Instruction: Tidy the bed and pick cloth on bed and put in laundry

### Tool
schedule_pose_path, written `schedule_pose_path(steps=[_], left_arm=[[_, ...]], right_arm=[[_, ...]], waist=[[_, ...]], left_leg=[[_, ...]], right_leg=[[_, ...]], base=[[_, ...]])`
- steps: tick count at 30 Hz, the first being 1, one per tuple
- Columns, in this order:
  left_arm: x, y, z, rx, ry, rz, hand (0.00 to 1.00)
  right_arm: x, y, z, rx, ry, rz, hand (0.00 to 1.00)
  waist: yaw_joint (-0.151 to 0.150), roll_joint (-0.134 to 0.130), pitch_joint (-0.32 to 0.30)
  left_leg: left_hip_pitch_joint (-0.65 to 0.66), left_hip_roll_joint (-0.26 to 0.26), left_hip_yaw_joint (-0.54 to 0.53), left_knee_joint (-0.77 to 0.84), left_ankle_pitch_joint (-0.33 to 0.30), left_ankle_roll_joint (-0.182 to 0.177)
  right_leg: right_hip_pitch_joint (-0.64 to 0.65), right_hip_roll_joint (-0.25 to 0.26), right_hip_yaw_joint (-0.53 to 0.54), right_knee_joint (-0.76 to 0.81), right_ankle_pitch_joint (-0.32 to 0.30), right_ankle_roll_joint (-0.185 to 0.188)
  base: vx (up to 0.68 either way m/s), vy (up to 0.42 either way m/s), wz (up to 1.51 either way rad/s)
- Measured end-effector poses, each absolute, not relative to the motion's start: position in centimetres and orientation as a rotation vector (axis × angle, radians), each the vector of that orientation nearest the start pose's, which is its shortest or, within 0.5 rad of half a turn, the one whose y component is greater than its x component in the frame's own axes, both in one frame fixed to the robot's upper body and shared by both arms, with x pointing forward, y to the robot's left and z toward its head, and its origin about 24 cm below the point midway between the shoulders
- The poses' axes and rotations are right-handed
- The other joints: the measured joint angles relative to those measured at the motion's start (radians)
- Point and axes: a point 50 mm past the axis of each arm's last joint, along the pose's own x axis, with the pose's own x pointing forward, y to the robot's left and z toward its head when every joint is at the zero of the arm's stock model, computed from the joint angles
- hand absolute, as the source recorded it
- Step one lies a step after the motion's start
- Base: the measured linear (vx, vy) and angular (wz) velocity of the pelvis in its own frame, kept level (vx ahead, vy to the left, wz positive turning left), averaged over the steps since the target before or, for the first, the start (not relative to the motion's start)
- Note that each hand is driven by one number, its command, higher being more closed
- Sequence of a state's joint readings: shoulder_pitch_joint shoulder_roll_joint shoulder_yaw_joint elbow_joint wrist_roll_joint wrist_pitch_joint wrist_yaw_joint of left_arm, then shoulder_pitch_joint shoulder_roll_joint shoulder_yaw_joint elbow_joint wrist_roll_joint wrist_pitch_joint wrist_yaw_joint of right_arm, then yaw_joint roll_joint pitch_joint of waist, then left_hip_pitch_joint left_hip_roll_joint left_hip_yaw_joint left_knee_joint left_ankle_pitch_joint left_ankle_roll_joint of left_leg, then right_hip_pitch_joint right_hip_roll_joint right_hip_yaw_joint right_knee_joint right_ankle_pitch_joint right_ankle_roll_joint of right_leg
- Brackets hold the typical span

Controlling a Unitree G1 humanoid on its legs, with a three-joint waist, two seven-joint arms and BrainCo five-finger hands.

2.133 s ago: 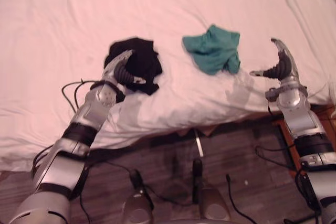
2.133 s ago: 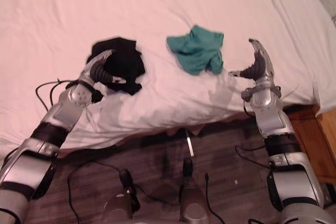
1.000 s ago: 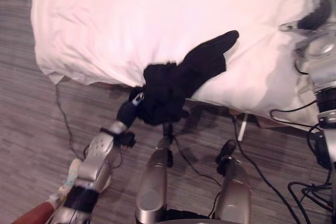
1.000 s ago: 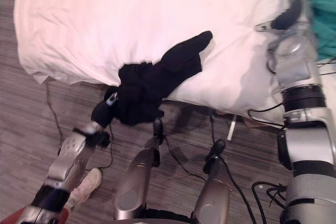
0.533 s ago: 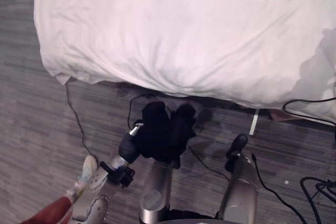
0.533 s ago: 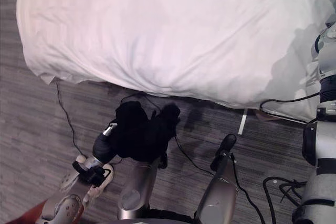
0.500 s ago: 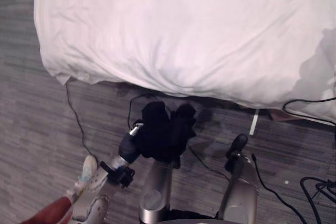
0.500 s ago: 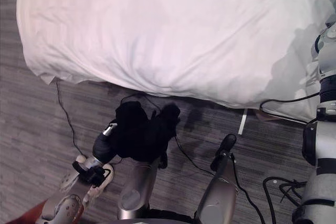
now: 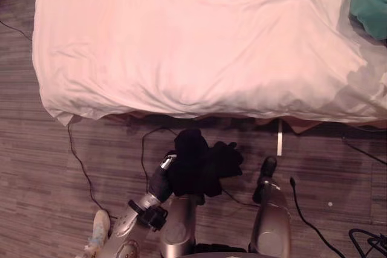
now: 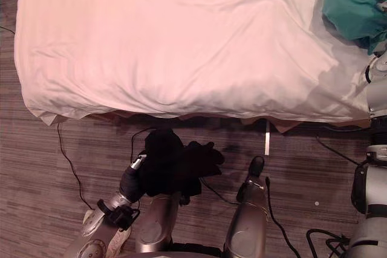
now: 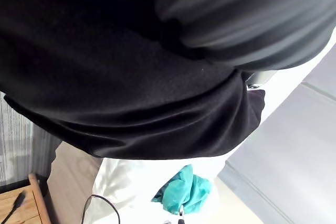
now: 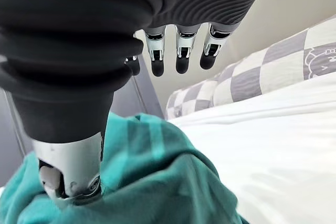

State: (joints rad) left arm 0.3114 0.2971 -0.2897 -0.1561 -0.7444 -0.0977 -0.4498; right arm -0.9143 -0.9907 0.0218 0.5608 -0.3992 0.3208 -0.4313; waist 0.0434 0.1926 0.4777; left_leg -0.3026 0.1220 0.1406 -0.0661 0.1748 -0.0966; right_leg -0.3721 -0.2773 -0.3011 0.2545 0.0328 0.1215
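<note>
Left hand point(image 9: 158, 180) holding black cloth point(image 9: 199, 161) above floor point(image 9: 36, 167); I cannot tell its grip. Right hand point(image 12: 181, 56) hovering unclenched by teal cloth point(image 10: 351, 1).

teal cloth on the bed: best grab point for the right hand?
I'd take the teal cloth by its raised, bunched middle, coming down from above. It lies crumpled in a heap on the sheet, so folds stand up to pinch; the right hand is open close by it.

My silver left arm point(image 9: 129, 226) reaches low, dark-ribbed left hand point(image 9: 160, 179) forward; my right hand point(image 12: 181, 56) holds fingers straight.
</note>
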Motion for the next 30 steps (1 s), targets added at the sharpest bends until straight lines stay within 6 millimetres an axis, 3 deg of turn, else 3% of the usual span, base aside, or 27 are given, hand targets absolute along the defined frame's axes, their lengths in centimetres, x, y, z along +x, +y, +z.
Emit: schedule_pose_path(steps=[2,6,10,13,18,21,23,24,26,27,28,30], left_arm=[[17.3,12.7,1.6,-0.558,0.105,-0.585,1.00],[17.7,12.0,1.4,-0.546,0.121,-0.603,1.00],[18.4,12.2,1.4,-0.527,0.110,-0.601,1.00],[18.6,12.7,1.7,-0.502,0.084,-0.601,1.00],[18.8,13.5,2.0,-0.495,0.055,-0.576,1.00],[18.9,14.2,2.2,-0.491,0.034,-0.517,1.00],[18.4,15.1,1.5,-0.497,0.047,-0.389,1.00],[18.3,15.4,1.1,-0.496,0.057,-0.350,1.00],[18.1,16.5,-0.2,-0.493,0.093,-0.187,1.00],[18.0,16.7,-0.6,-0.481,0.108,-0.153,1.00],[17.9,17.3,-1.3,-0.453,0.136,-0.095,1.00],[17.6,17.5,-2.4,-0.425,0.185,-0.031,1.00]], right_arm=[[31.8,-37.1,30.9,-1.109,-0.208,-1.038,1.00],[33.1,-37.5,31.2,-1.083,-0.135,-0.982,1.00],[33.5,-37.6,31.6,-1.064,-0.093,-0.929,1.00],[33.1,-38.9,31.3,-1.018,-0.024,-0.880,1.00],[33.0,-40.1,28.8,-0.808,-0.008,-0.754,1.00],[32.8,-39.9,23.5,-0.609,-0.040,-0.625,1.00],[32.3,-37.1,16.9,-0.457,-0.055,-0.488,1.00],[31.9,-36.0,15.0,-0.422,-0.052,-0.449,1.00],[27.7,-30.3,6.9,-0.270,0.007,-0.322,1.00],[26.2,-28.7,5.0,-0.229,0.040,-0.303,1.00],[22.9,-25.4,1.1,-0.154,0.141,-0.258,1.00],[18.5,-21.6,-3.3,-0.053,0.313,-0.201,1.00]], waist=[[0.007,0.019,-0.013],[0.032,0.042,-0.025],[0.040,0.047,-0.025],[0.042,0.047,-0.025],[0.028,0.046,-0.024],[0.020,0.032,-0.028],[0.001,-0.004,-0.088],[-0.007,-0.016,-0.104],[-0.029,-0.075,-0.171],[-0.031,-0.091,-0.192],[-0.036,-0.123,-0.233],[-0.060,-0.158,-0.281]], left_leg=[[-0.013,-0.002,-0.006,-0.003,0.001,-0.001],[-0.052,-0.004,-0.010,-0.004,0.011,-0.009],[-0.052,-0.007,-0.015,-0.004,0.013,-0.008],[-0.048,-0.022,-0.029,-0.004,0.014,-0.008],[0.010,-0.030,-0.043,-0.005,0.019,-0.015],[0.086,-0.024,-0.054,-0.007,0.018,-0.015],[0.108,-0.008,-0.053,-0.012,-0.002,-0.018],[0.116,-0.002,-0.052,-0.018,-0.002,-0.018],[0.160,0.013,-0.042,-0.026,-0.008,-0.009],[0.172,0.016,-0.037,-0.026,-0.015,0.001],[0.193,0.019,-0.022,-0.026,-0.021,0.010],[0.227,0.019,-0.007,-0.026,-0.035,0.026]], right_leg=[[-0.008,0.000,-0.005,-0.006,0.005,-0.003],[-0.052,0.000,0.000,-0.008,0.023,0.004],[-0.056,-0.006,-0.002,0.008,0.014,0.008],[-0.068,-0.032,-0.004,0.066,-0.024,0.016],[-0.014,-0.051,-0.019,0.114,-0.070,0.021],[0.069,-0.046,-0.030,0.108,-0.093,0.021],[0.101,-0.026,-0.040,0.085,-0.110,0.019],[0.115,-0.018,-0.043,0.072,-0.109,0.020],[0.182,0.007,-0.058,0.015,-0.109,0.018],[0.198,0.014,-0.058,-0.001,-0.109,0.018],[0.229,0.022,-0.056,-0.033,-0.104,0.020],[0.279,0.033,-0.052,-0.092,-0.083,0.030]], base=[[0.02,-0.032,0.04],[0.04,-0.038,-0.03],[0.06,-0.042,0.07],[0.08,-0.053,0.20],[0.08,-0.077,0.12],[0.08,-0.102,0.02],[0.08,-0.098,-0.02],[0.14,-0.082,-0.01],[0.17,-0.084,-0.05],[0.17,-0.055,-0.12],[0.18,-0.041,-0.19],[0.18,-0.018,-0.18]])
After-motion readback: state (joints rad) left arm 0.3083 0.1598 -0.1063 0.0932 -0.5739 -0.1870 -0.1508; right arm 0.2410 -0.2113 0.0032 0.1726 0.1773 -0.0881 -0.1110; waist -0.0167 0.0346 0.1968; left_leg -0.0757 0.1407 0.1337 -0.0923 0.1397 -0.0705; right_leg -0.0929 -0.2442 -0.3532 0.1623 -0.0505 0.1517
